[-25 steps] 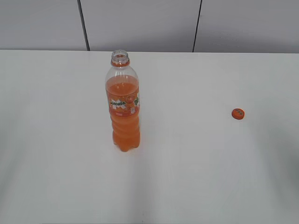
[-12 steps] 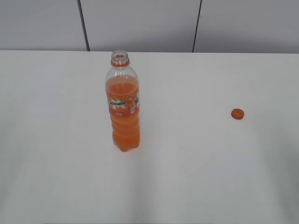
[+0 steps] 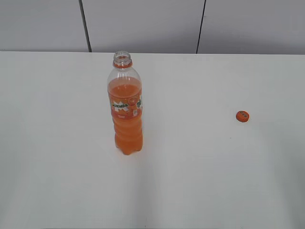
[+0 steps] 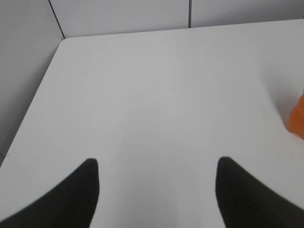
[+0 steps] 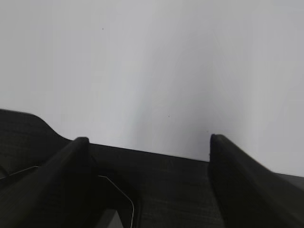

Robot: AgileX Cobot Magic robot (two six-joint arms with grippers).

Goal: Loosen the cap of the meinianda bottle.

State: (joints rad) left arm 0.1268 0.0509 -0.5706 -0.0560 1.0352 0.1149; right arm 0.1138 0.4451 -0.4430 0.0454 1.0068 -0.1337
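Observation:
The meinianda bottle [image 3: 127, 107] stands upright on the white table, left of the middle, with its mouth open and no cap on it. Its orange edge shows at the right border of the left wrist view [image 4: 298, 121]. The small orange cap [image 3: 243, 116] lies flat on the table, far to the right of the bottle. Neither gripper shows in the exterior view. My left gripper [image 4: 156, 166] is open and empty above bare table. My right gripper [image 5: 148, 142] is open and empty over the table's near edge.
The white table [image 3: 200, 167] runs to a grey panelled wall [image 3: 143, 24] at the back. Its left edge and back corner show in the left wrist view [image 4: 57, 52]. A dark surface [image 5: 156, 190] lies below the right gripper.

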